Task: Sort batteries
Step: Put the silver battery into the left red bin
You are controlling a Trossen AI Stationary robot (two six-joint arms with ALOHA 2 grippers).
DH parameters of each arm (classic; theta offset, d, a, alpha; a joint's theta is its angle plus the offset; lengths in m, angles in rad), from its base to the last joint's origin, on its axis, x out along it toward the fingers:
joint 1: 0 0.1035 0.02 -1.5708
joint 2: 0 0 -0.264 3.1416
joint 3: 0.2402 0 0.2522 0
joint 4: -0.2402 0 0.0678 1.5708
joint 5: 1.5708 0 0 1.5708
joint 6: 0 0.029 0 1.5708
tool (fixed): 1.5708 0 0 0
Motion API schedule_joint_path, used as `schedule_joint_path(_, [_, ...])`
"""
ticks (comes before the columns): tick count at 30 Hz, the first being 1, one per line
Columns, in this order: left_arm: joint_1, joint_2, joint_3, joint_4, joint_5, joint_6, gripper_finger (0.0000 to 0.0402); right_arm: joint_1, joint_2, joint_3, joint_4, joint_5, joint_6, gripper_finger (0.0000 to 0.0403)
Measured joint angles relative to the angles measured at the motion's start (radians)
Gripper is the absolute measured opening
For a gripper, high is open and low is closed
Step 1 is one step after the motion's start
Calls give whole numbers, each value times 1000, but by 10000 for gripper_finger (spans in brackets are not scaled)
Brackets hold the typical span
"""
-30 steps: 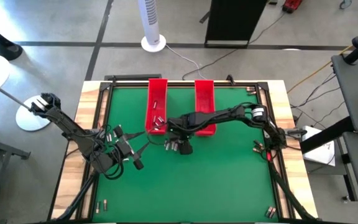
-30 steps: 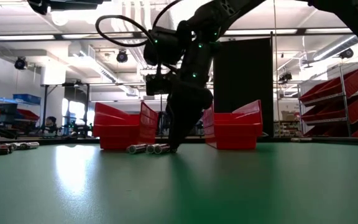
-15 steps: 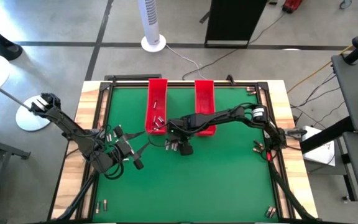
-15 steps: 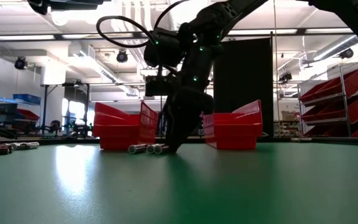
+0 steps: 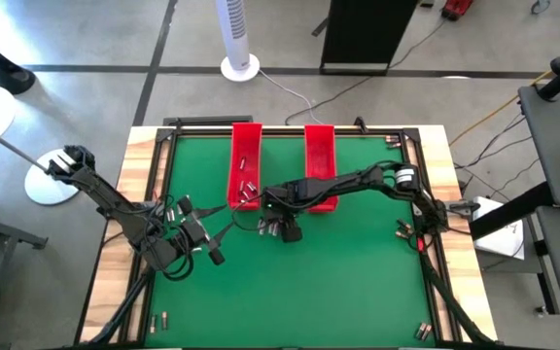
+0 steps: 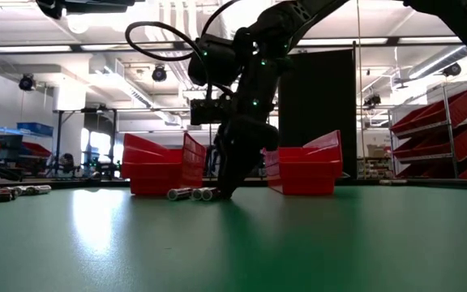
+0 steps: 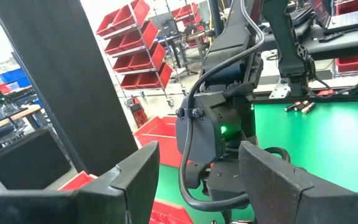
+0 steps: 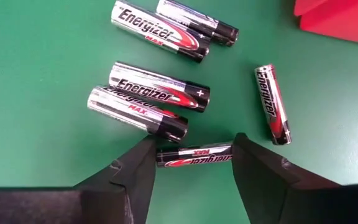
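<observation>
Several silvery batteries (image 8: 159, 88) lie on the green mat near the red trays' near ends. One battery (image 8: 194, 154) lies between the fingers of my right gripper (image 8: 193, 143), which points down at the cluster (image 5: 272, 229) and stands open just above the mat (image 6: 221, 191). A few more batteries (image 5: 246, 187) lie in the left red tray (image 5: 246, 156). My left gripper (image 5: 214, 255) waits open and holds nothing over the mat's left part, facing the right arm (image 7: 199, 155). My right gripper comes from above, and its two fingertips (image 8: 148, 155) stand at the two ends of the battery (image 8: 166, 157), so the battery lies across the gap from finger to finger, flat on the mat. I cannot tell whether the fingers touch it.
A second red tray (image 5: 319, 156) stands to the right of the first. Loose batteries lie by the mat's right edge (image 5: 403, 231), at the near corners (image 5: 157, 319) (image 5: 424, 331) and by the left edge (image 6: 6, 193). The black frame (image 5: 115, 262) borders the mat.
My right gripper has shifted slightly over the battery cluster while staying close to the mat. The batteries have kept their places.
</observation>
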Motion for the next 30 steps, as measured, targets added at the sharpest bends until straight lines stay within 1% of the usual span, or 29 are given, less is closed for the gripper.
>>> schedule_joint_path(10, [0,0,0,0,0,0,199,3,-19,41,-30,6,25,166])
schedule_joint_path(16, [0,0,0,0,-1,0,199,3,-18,44,-35,3,35,152])
schedule_joint_path(19, [0,0,0,0,-1,0,199,3,-18,42,-42,2,42,152])
schedule_joint_path(22, [0,0,0,0,-1,0,199,1,-18,42,-34,-3,33,166])
schedule_joint_path(27, [0,0,0,0,-1,0,199,1,-18,42,-32,-4,-2,206])
schedule_joint_path(30, [0,0,0,0,-1,0,199,-7,-18,41,-31,-7,-16,223])
